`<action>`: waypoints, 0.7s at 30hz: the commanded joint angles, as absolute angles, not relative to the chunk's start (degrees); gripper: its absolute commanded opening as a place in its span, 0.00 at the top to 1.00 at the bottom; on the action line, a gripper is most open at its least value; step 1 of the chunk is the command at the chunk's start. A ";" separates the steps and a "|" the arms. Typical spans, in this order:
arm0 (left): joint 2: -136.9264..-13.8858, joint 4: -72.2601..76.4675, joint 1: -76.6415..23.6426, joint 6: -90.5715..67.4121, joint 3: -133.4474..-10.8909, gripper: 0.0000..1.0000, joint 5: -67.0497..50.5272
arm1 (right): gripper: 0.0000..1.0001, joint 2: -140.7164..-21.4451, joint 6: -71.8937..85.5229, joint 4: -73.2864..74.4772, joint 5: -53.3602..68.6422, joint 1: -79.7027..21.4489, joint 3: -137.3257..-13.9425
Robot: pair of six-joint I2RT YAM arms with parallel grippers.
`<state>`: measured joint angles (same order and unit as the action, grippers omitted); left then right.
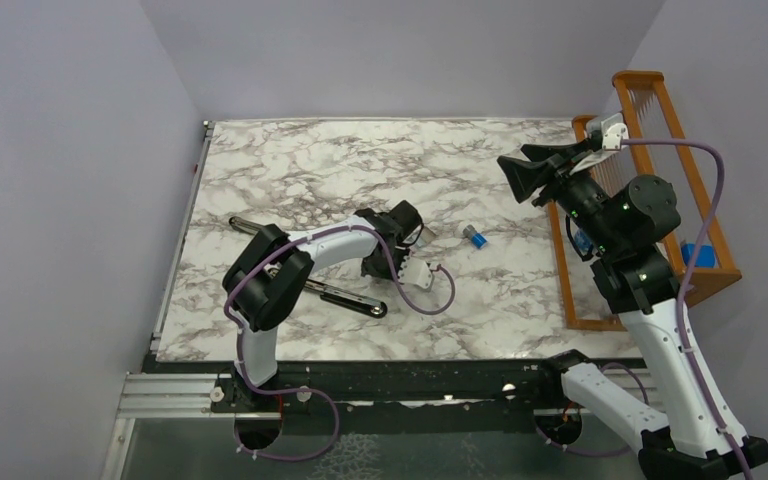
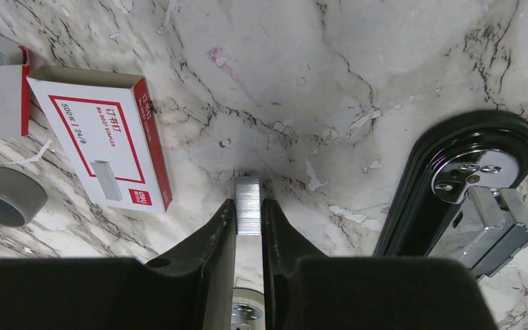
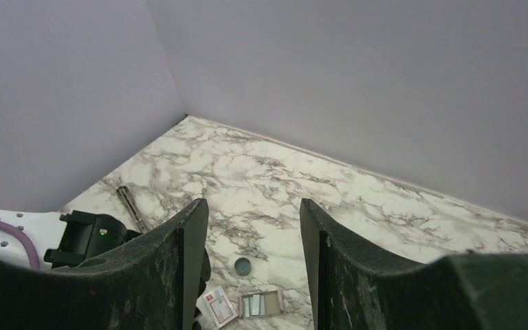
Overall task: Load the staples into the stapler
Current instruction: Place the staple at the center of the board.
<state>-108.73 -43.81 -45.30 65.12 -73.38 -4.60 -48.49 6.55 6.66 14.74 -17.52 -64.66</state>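
I see one strip of staples [image 2: 247, 191] clamped between the left gripper's [image 2: 248, 206] fingers, low over the bench [image 2: 357, 62] near its middle. It sits between the opened stapler [image 2: 464, 185] and the white-and-red box [image 2: 103, 141] (end flap open). My right gripper [image 3: 253, 213] hangs released, empty, high near the bench's right edge.

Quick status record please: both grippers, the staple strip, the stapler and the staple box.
left gripper: shut on short silvery-grey strip of staples
right gripper: open, empty, raised above the table
black stapler with chrome metal parts: on marble table, apart from strip
white-and-red cardboard staple box: lying flat on table, apart from stapler
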 commanded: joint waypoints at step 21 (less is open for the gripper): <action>-100.02 -35.54 -42.76 61.48 -75.95 0.45 -10.47 | 0.42 -45.87 12.38 4.30 12.92 -17.58 -66.15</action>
<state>-107.39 -40.80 -44.23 63.86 -73.65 -4.34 -48.38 8.51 6.61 14.66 -17.52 -64.66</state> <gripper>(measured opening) 0.541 0.570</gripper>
